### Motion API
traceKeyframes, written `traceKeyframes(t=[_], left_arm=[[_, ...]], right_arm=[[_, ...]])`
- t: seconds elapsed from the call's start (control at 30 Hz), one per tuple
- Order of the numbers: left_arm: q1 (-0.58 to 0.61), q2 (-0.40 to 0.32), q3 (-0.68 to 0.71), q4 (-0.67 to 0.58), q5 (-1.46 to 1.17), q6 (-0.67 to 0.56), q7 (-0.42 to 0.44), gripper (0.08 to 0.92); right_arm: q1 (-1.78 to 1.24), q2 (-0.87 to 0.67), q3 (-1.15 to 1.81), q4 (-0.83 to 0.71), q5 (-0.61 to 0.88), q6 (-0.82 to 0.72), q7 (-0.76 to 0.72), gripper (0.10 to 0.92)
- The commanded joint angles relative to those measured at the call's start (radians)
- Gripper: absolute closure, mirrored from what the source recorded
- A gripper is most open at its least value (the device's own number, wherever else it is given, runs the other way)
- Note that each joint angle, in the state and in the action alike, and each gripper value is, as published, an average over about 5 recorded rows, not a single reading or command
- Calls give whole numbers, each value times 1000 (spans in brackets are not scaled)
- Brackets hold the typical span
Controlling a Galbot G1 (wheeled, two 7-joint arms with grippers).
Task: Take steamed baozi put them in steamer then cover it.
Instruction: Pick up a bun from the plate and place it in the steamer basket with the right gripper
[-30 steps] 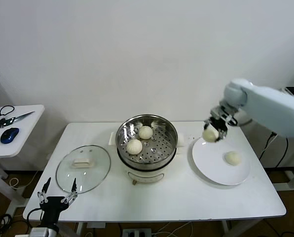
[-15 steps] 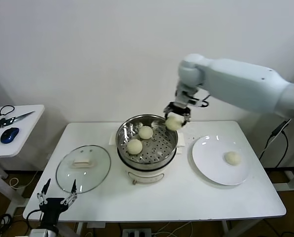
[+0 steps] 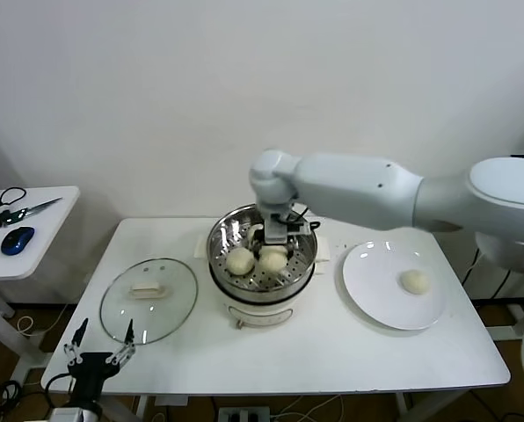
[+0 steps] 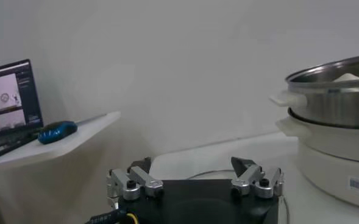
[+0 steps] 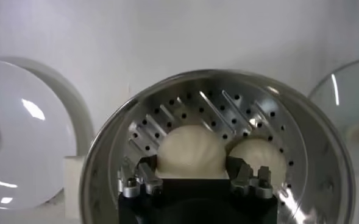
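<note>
The steamer (image 3: pixel 218 236) stands mid-table on its white cooker base (image 3: pixel 260 309). My right gripper (image 3: pixel 275 241) reaches down into the basket and is shut on a steamed baozi (image 3: pixel 272 258). In the right wrist view that baozi (image 5: pixel 191 151) sits between the fingers (image 5: pixel 144 173), low over the perforated bottom. A second baozi (image 3: pixel 239 260) lies beside it and also shows in the right wrist view (image 5: pixel 259 157). The arm hides the far part of the basket. One more baozi (image 3: pixel 414 280) lies on the white plate (image 3: pixel 376 294). The glass cover (image 3: pixel 148 299) lies flat on the table to the left. My left gripper (image 3: pixel 95 355) is parked open above the front left corner.
A small side table (image 3: pixel 33 242) at far left holds scissors (image 3: pixel 26 211) and a blue mouse (image 3: pixel 17 239). In the left wrist view the steamer (image 4: pixel 334 91) stands to one side, with a mouse (image 4: pixel 56 130) and a screen (image 4: pixel 8 97) farther off. The wall is close behind the table.
My right gripper carried a baozi from above the plate leftward over the steamer's rim and lowered it into the basket. The left arm, cover and plate baozi have not moved.
</note>
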Motion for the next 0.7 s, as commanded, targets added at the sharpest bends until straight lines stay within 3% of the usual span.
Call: traceKeyframes(t=[0.03, 0.57, 0.7], left_arm=[[-1, 3, -3, 6, -6, -1, 1, 177], [0, 3, -2, 11, -5, -3, 1, 177], [-1, 8, -3, 5, -5, -1, 0, 177]], right_arm=[[-60, 44, -3, 15, -47, 22, 2, 301], [-31, 2, 33, 15, -37, 21, 10, 203], [11, -38, 51, -17, 36, -7, 29, 202]])
